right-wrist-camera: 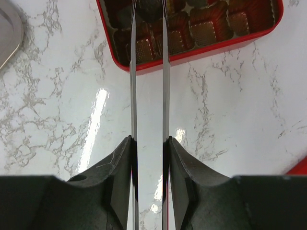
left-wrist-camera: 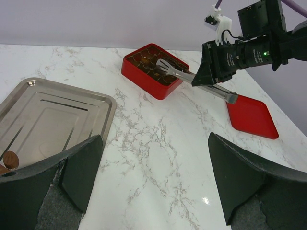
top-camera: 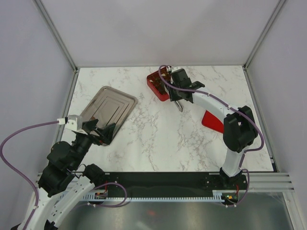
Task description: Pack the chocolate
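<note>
My right gripper point(top-camera: 178, 94) point(right-wrist-camera: 148, 140) is shut on steel tongs point(right-wrist-camera: 133, 81), whose tips reach over the near-left part of the red gridded box point(top-camera: 156, 84) point(right-wrist-camera: 225, 43). A dark chocolate piece point(right-wrist-camera: 149, 6) shows between the tong tips at the top edge of the right wrist view. The tongs point(left-wrist-camera: 178, 73) and box point(left-wrist-camera: 144, 76) also show in the left wrist view. One brown chocolate piece point(left-wrist-camera: 10, 159) lies in the steel tray point(left-wrist-camera: 53, 115), partly hidden by my left finger. My left gripper point(top-camera: 98, 132) point(left-wrist-camera: 154, 139) is open and empty, beside the tray's near corner.
The steel tray point(top-camera: 108, 106) lies at the left of the marble table. The red box lid point(top-camera: 213, 121) point(left-wrist-camera: 252, 117) lies flat at the right, under my right arm. Grey walls close in the table on three sides.
</note>
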Robot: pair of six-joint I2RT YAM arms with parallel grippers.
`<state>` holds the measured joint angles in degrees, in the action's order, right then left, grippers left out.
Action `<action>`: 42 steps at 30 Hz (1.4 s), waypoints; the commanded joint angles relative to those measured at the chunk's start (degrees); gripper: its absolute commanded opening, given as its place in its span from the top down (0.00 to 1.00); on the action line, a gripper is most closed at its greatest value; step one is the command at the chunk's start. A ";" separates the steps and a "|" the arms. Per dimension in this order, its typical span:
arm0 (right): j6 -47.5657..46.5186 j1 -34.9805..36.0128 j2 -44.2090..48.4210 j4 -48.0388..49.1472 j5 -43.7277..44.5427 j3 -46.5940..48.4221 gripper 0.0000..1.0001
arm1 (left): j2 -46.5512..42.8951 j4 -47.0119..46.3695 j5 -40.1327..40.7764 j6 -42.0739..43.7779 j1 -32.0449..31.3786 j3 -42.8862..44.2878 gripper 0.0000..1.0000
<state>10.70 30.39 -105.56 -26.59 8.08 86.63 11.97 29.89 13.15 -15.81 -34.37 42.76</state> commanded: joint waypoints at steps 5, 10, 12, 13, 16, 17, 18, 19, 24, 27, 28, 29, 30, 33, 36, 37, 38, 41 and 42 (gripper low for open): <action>2.04 0.11 4.22 0.05 -1.04 -1.81 0.60 | -0.28 -1.85 0.65 1.84 0.09 -0.14 0.00; 2.66 0.11 4.57 -0.04 -1.75 -2.43 0.59 | -0.19 -1.85 0.48 1.75 0.09 -0.05 0.00; 3.10 0.19 4.75 0.13 -2.27 -2.87 0.59 | -0.19 -1.94 0.48 1.66 0.09 -0.14 0.00; 3.10 0.19 4.92 0.31 -2.62 -2.96 0.59 | -0.36 -1.85 0.48 1.66 0.09 -0.05 0.00; 3.54 0.11 5.19 0.31 -3.07 -3.31 0.58 | -0.28 -1.85 0.48 1.66 0.09 -0.14 0.00; 3.63 0.11 5.36 0.40 -3.24 -3.48 0.57 | -0.28 -1.85 0.48 1.66 0.09 -0.05 0.00; 3.89 0.11 5.45 0.40 -3.33 -3.66 0.57 | -0.28 -1.85 0.48 1.66 0.09 -0.05 0.00; 3.89 0.11 5.80 0.48 -3.77 -3.84 0.57 | -0.36 -1.85 0.48 1.66 0.09 -0.14 0.00; 3.98 0.02 6.15 0.57 -3.51 -4.36 0.54 | -0.28 -1.85 0.48 1.66 0.09 -0.05 0.00; 4.07 0.11 6.24 0.57 -3.42 -4.28 0.52 | -0.28 -1.94 0.39 1.66 0.09 -0.05 0.00; 4.15 0.11 6.33 0.66 -3.50 -4.28 0.52 | -0.28 -1.85 0.39 1.58 0.09 -0.05 0.00; 4.15 0.11 6.33 0.66 -3.42 -4.19 0.52 | -0.36 -1.85 0.39 1.58 0.09 -0.14 0.00; 4.07 0.11 6.42 0.57 -3.42 -4.01 0.51 | -0.45 -1.77 0.39 1.58 0.09 -0.14 0.00; 4.07 0.11 6.15 0.66 -3.07 -3.57 0.50 | -0.37 -1.77 0.39 1.58 0.09 -0.14 0.00; 3.72 0.11 6.07 0.57 -3.07 -2.70 0.50 | -0.45 -1.85 0.39 1.58 0.09 -0.05 0.00; 3.45 0.11 6.07 0.49 -2.98 -2.43 0.50 | -0.28 -1.85 0.39 1.58 0.09 -0.05 0.00; 3.36 0.11 6.15 0.40 -2.89 -1.56 0.50 | -0.28 -1.85 0.39 1.58 0.09 -0.14 0.00; 3.10 0.11 6.07 -0.39 -2.63 0.37 0.50 | -0.19 -1.85 0.39 1.66 0.09 -0.14 0.00; 3.10 0.11 6.07 -0.65 -3.15 0.99 0.50 | -0.19 -1.85 0.39 1.66 0.09 -0.14 0.00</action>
<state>13.87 30.52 -102.04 -28.27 4.82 83.29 11.94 29.89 13.15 -15.81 -34.37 42.74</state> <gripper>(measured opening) 0.506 0.993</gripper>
